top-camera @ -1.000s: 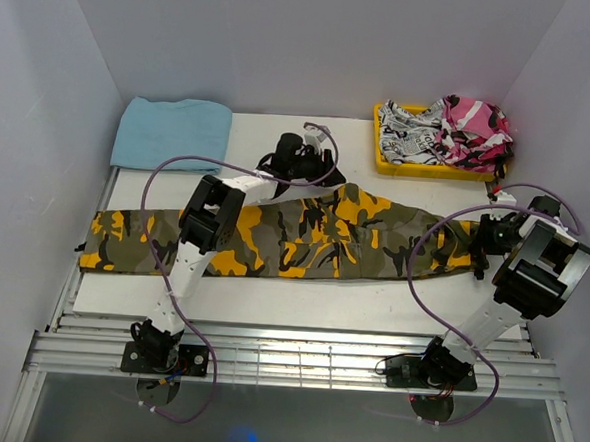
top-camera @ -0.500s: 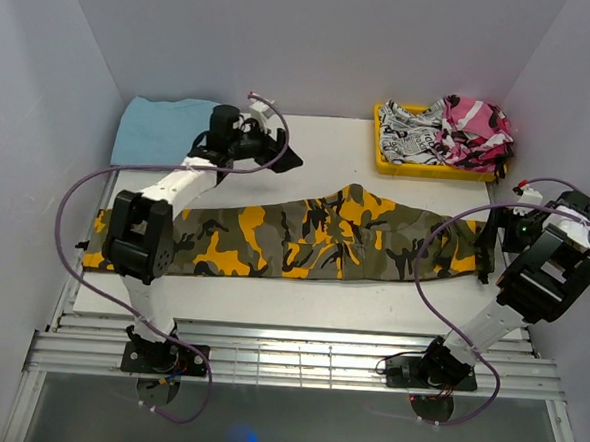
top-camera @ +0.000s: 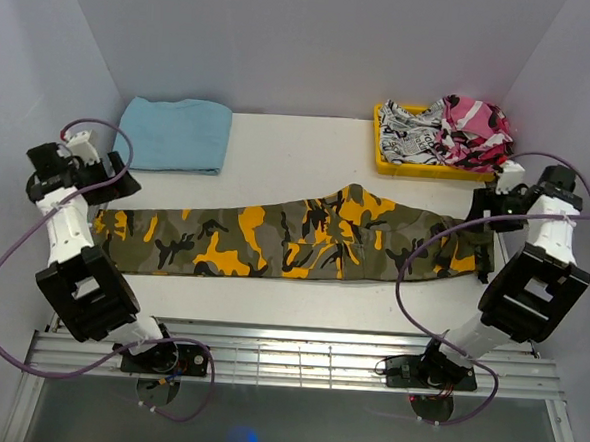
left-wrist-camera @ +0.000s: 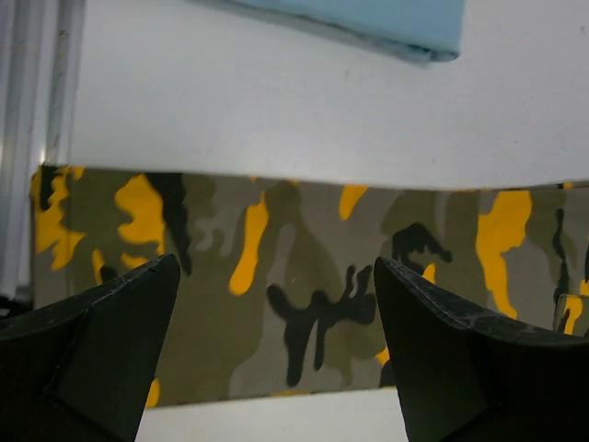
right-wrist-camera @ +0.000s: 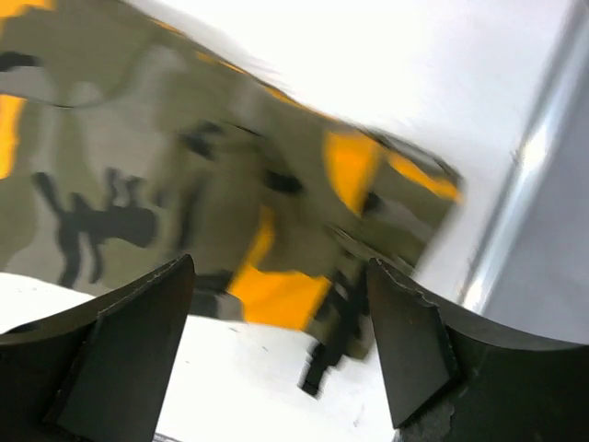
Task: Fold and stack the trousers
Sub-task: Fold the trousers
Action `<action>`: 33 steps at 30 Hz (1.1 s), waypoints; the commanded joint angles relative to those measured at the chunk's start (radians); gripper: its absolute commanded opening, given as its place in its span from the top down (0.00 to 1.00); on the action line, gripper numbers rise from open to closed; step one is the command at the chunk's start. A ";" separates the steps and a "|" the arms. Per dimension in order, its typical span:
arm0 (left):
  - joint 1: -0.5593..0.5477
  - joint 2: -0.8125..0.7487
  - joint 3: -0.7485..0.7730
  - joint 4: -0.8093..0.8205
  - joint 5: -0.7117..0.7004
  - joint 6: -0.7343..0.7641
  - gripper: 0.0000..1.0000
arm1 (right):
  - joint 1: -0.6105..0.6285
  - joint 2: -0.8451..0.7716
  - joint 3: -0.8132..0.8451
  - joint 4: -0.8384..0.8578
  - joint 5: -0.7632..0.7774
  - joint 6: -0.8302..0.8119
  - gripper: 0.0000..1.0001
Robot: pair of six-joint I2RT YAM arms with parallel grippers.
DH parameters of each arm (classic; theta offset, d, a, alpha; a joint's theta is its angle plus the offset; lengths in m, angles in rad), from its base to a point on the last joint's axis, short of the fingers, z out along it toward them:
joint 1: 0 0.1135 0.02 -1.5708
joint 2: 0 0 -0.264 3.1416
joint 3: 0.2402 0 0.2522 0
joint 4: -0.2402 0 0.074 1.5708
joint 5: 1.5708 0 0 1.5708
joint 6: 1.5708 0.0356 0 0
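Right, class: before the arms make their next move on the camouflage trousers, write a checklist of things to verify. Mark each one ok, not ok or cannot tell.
1. The trousers lie flat in one long strip on the table: ok.
2. The left jaws stand open and empty near the trousers' left end: ok.
3. The right jaws stand open and empty near the right end: ok.
4. The right wrist view is sharp enough to choose a grasp point: not ok, it is blurred.
5. The blue cloth lies apart from the trousers: ok.
6. The yellow tray sits apart from the trousers: ok.
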 commanded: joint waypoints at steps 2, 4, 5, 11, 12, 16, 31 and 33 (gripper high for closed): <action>0.170 -0.056 -0.026 -0.237 0.050 0.189 0.02 | 0.203 -0.041 -0.056 0.005 -0.044 0.021 0.22; 0.227 -0.038 -0.038 -0.263 0.038 0.227 0.02 | 0.277 0.010 -0.066 0.042 -0.032 0.055 0.25; 0.247 -0.024 -0.043 -0.269 0.052 0.232 0.02 | 0.289 0.036 -0.063 0.057 -0.026 0.064 0.26; 0.365 0.049 -0.034 -0.315 0.105 0.262 0.06 | 0.294 0.188 -0.092 0.155 0.097 0.072 0.31; 0.371 0.057 -0.034 -0.320 0.106 0.268 0.07 | 0.277 0.211 -0.101 0.167 0.105 0.066 0.31; 0.396 0.059 -0.056 -0.318 0.075 0.291 0.11 | 0.205 0.257 -0.123 0.183 0.184 0.046 0.35; 0.381 0.215 -0.132 -0.217 0.116 0.298 0.30 | 0.044 0.226 -0.101 0.112 0.163 -0.013 0.34; 0.371 0.252 -0.145 -0.179 0.104 0.281 0.30 | 0.044 0.231 -0.089 0.099 0.160 -0.010 0.34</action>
